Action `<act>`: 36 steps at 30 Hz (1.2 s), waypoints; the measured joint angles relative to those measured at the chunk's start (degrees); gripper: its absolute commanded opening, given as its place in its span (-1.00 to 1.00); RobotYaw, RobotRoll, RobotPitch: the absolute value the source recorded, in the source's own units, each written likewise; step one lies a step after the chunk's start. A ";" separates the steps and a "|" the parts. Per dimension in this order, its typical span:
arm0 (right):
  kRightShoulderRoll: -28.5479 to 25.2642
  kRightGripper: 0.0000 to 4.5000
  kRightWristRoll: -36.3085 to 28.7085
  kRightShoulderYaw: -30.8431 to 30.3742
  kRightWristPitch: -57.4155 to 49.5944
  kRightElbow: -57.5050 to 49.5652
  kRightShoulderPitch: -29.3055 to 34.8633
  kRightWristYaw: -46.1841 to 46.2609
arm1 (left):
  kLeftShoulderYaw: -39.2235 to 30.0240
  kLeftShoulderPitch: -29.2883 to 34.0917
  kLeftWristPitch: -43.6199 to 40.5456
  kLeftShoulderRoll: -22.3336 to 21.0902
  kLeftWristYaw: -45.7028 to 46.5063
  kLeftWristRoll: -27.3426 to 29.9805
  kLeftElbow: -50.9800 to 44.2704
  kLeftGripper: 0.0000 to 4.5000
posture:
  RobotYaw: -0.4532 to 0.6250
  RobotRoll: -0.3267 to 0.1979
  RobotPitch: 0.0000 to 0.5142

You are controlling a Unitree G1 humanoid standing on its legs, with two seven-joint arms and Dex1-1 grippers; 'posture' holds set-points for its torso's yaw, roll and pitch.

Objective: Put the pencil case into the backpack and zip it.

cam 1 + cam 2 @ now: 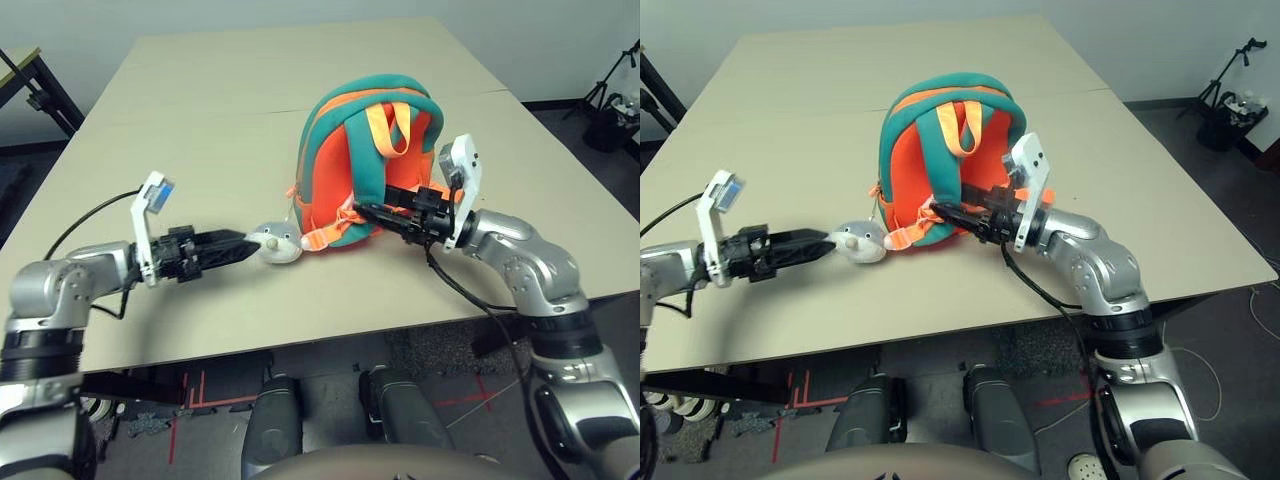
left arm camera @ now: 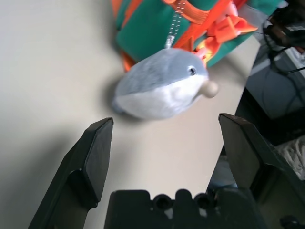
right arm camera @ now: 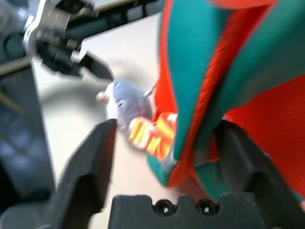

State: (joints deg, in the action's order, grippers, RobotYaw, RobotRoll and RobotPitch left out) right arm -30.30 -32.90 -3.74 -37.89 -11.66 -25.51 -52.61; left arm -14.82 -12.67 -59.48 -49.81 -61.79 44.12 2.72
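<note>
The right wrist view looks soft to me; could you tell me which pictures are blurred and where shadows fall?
Right wrist view: smeared throughout, the backpack and plush head without crisp edges. Left wrist view: the plush head is fairly sharp with a soft shadow on the table beside it; the backpack behind is softer. Both eye views: evenly lit, sharp, faint shadows under the arms.

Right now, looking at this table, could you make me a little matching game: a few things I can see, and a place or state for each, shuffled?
Things:
1. backpack
2. plush animal head
3. left gripper
4. right gripper

Places or states:
A. lying on the table, chained to the bag
B. open, fingers either side of a teal strap
C. standing upright on the table
D. open, aimed at the plush, holding nothing

Pairs: 1-C, 2-A, 3-D, 4-B
</note>
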 measured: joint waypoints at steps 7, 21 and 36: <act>-8.32 0.99 -1.47 1.43 -2.16 0.50 -0.07 -5.19 | -7.07 3.20 0.63 -2.87 1.87 -0.09 0.39 1.00 | -0.23 0.25 -0.67; -12.76 0.99 12.77 9.62 17.60 42.03 -6.04 3.24 | -11.80 2.36 26.93 11.41 23.96 -13.15 9.85 1.00 | -0.20 0.25 -0.66; 0.44 0.99 15.64 22.38 45.06 65.32 -11.49 32.06 | -15.06 -0.18 46.40 19.27 39.69 -18.60 12.89 1.00 | -0.17 0.25 -0.63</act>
State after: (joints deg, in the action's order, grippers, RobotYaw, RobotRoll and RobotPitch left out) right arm -29.86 -17.26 18.64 7.17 53.66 -36.99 -20.55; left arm -29.88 -12.85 -13.08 -30.55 -22.10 25.52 15.62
